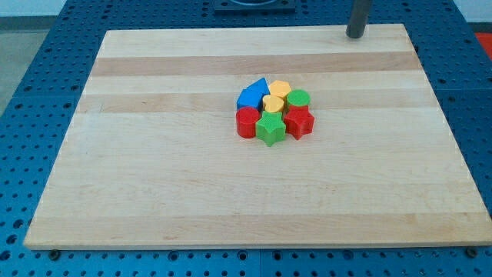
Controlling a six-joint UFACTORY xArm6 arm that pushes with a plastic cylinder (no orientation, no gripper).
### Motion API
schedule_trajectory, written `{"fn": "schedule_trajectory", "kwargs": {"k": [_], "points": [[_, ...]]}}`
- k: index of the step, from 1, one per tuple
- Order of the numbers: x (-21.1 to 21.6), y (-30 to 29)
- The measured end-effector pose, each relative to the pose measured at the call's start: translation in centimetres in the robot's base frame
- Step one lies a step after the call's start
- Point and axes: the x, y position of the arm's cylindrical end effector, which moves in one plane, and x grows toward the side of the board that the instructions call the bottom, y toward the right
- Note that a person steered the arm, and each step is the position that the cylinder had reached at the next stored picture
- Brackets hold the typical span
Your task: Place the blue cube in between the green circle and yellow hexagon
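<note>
Up at the view's top right, the robot's end effector is a plain dark rod with no jaws to open or close, and it holds nothing. Its tip (354, 35) rests at the far edge of the counter (154, 192), a pale wooden board lying on a blue perforated surface (46, 61). The tip touches no block and stands well apart from all of them, up and to the right of the group.

The blocks sit packed together near the middle of the counter. The blue cube (252, 96) is at the cluster's upper left. Just to its right, at the top of the group, lies the yellow hexagon (280, 88), with a blue triangle between it and the blue cube. Below the hexagon is a yellow heart (273, 103), pressed in between its neighbours. The green circle (299, 98) sits on the cluster's right side, just beside the hexagon and the heart. So the blue cube lies to the left of the hexagon, with the hexagon and heart between it and the green circle.

Along the front row, a red cylinder (247, 121) is at the left below the blue cube, a green star (270, 129) is in the middle, and a red star (299, 121) is at the right below the green circle
</note>
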Motion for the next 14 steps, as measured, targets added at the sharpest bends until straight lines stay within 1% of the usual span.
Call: {"fn": "schedule_trajectory", "kwargs": {"k": [1, 3, 4, 6, 7, 8, 10, 11, 12, 14], "points": [[0.7, 0.0], [4.7, -1.1], [6.4, -5.0], [7.8, -17.3], [9.5, -22.5], [12.5, -24.7], [18.9, -23.9], [19.9, -21.6], [19.2, -18.5], [16.2, -12.6]]}}
